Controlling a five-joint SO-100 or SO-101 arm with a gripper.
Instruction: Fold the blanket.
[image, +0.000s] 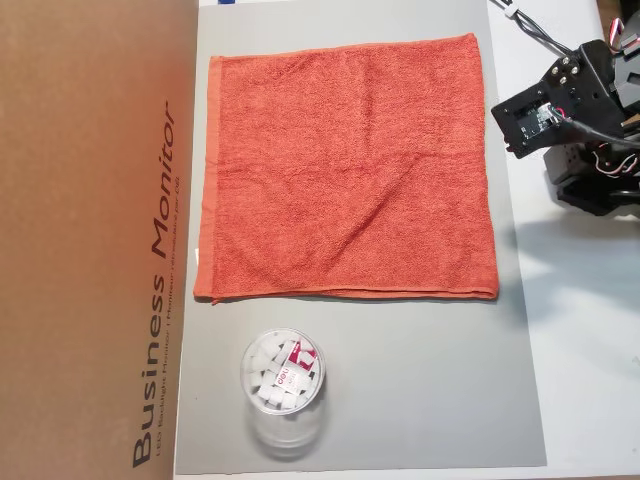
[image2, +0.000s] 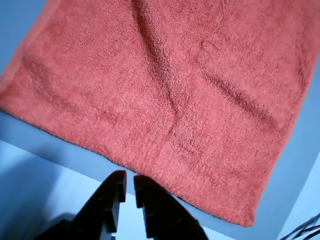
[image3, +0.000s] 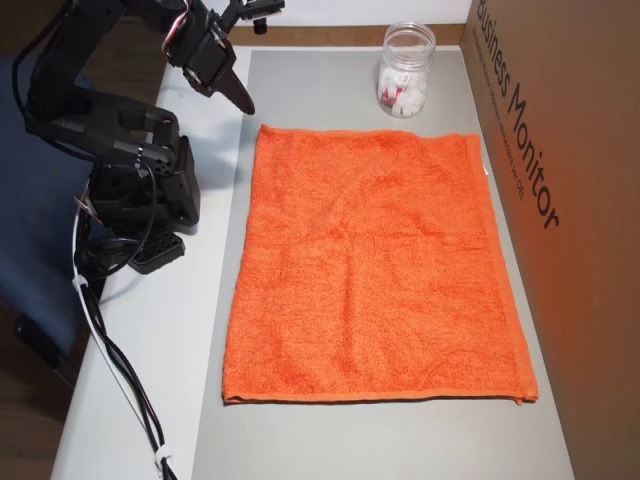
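- Overhead views showed the blanket (image: 348, 168) spread flat and unfolded on the grey mat (image: 420, 380), which lay on the white counter (image: 585, 350); a clear plastic cup (image: 283, 385) of small white pieces stood on the mat just beside one hem, not touching it.
- A brown cardboard box (image: 90, 240) printed "Business Monitor" bordered the mat on the side away from the arm.
- The step in hand looked like the approach to a first grasp, with no fold yet made.
- To do it well, I judged the claw (image2: 126, 192) should come down on a corner or hem nearest the arm, pinch only the top cloth without catching the mat, lift just enough to clear, then carry that edge straight across to the opposite hem so the edges line up.
- Keeping the sweep away from the cup would avoid knocking it over.
- In the wrist view the claw was nearly closed, a thin gap between its dark fingers (image2: 112, 200), gripping nothing, and hanging above the mat just outside the blanket's near hem.
- In an overhead view the arm (image3: 120, 150) was folded back over its base at the counter's edge, the claw (image3: 240, 100) raised and pointing down toward the blanket edge nearest the arm.
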